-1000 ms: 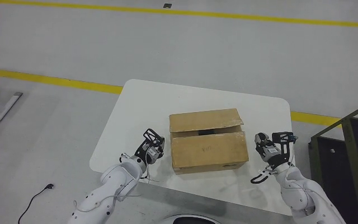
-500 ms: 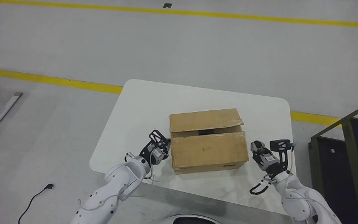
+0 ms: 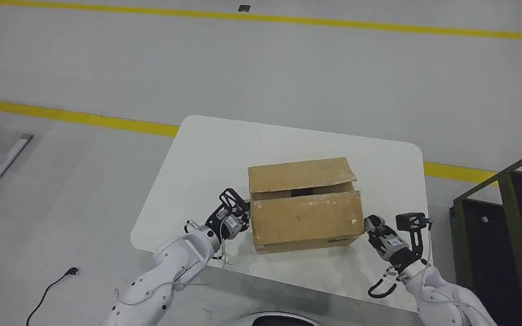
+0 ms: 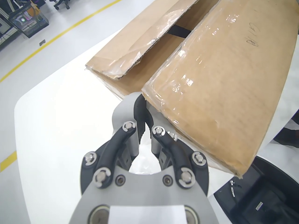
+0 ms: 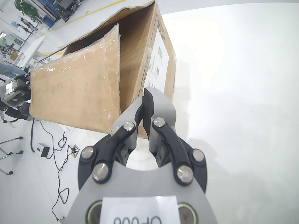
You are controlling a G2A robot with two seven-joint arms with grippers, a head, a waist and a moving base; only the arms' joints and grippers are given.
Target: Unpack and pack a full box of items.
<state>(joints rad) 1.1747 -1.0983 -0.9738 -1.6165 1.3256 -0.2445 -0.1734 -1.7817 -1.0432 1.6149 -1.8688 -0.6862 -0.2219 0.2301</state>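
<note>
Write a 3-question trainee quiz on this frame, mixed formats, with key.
1. True or false: the cardboard box lies on the floor beside the white table.
2. Multiple choice: the left gripper is
A) wide open above the box
B) shut, by the corner of the box's near flap
C) shut on a bottle
3. Fill in: the right gripper is shut beside the end of the box that bears a white ___.

Key:
1. False: the box stands on the table.
2. B
3. label
</note>
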